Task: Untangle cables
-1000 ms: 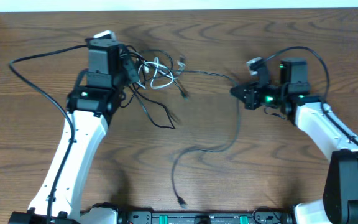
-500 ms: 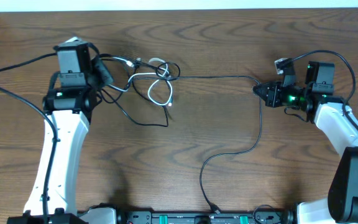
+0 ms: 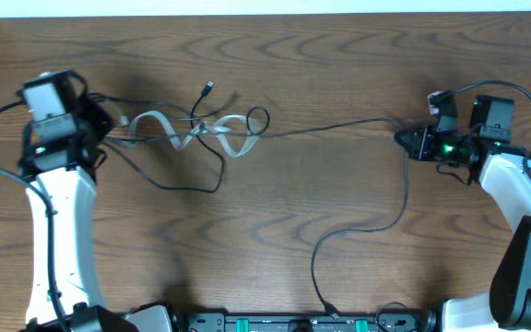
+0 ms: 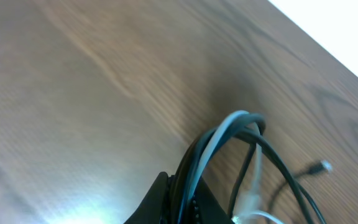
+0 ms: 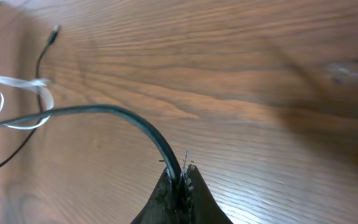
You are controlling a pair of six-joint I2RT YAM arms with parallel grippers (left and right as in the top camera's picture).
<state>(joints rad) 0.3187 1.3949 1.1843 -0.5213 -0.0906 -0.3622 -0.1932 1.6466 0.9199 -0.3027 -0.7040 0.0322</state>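
A tangle of thin black cables and one white cable (image 3: 201, 132) stretches across the far middle of the wooden table. My left gripper (image 3: 100, 122) at the far left is shut on a bundle of black and white cables (image 4: 219, 140). My right gripper (image 3: 404, 139) at the far right is shut on one black cable (image 5: 129, 118), pulled taut from the tangle. That black cable (image 3: 395, 207) also hangs from the right gripper and curves down to the table's front edge. A loose plug end (image 3: 208, 88) points away behind the tangle.
The wooden table (image 3: 275, 240) fills the overhead view, with a pale wall strip along its far edge. Thick black wires run along both arms. The arm bases stand at the front edge.
Both grippers have moved apart, the left one leftward and the right one rightward. The tangle has been pulled out flatter and longer between them, and the long black cable is straighter.
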